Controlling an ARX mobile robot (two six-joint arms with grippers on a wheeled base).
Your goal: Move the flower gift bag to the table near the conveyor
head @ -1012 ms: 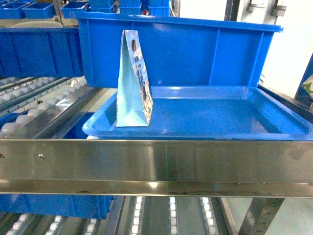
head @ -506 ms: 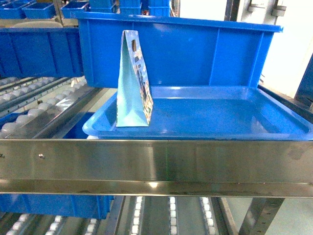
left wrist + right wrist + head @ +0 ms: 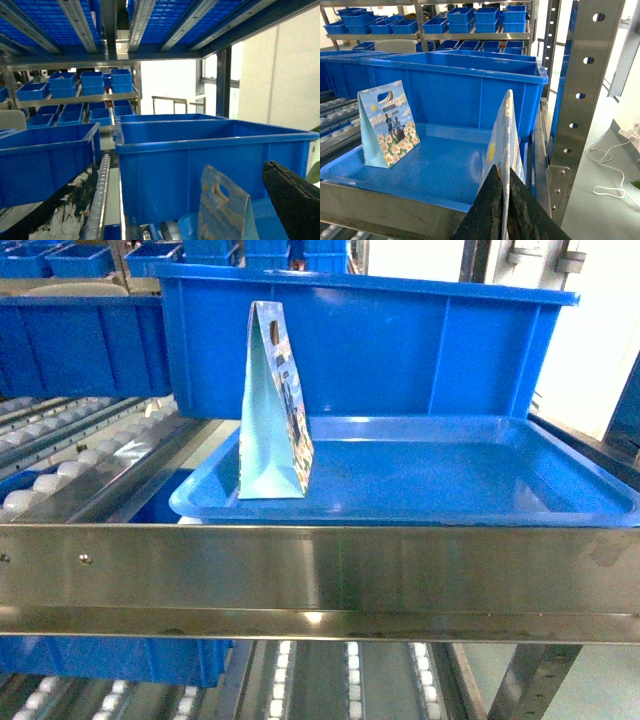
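Little of the robot shows. The left hand [image 3: 180,210] appears in its wrist view as two dark fingers: the left finger [image 3: 60,212] is black and badly worn — blotched with flaking white patches along its inner face — while the right finger [image 3: 295,202] is matte black with a lighter scuffed edge. The right hand [image 3: 506,212] shows two black, wedge-shaped fingers with a grainy, rubbery surface — tapering upward to narrow tips.

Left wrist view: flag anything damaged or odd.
One finger of the left end effector is scuffed: its black surface is flaked, with ragged white patches. The gift bag ahead of it looks intact, and the blue bin behind shows no damage.
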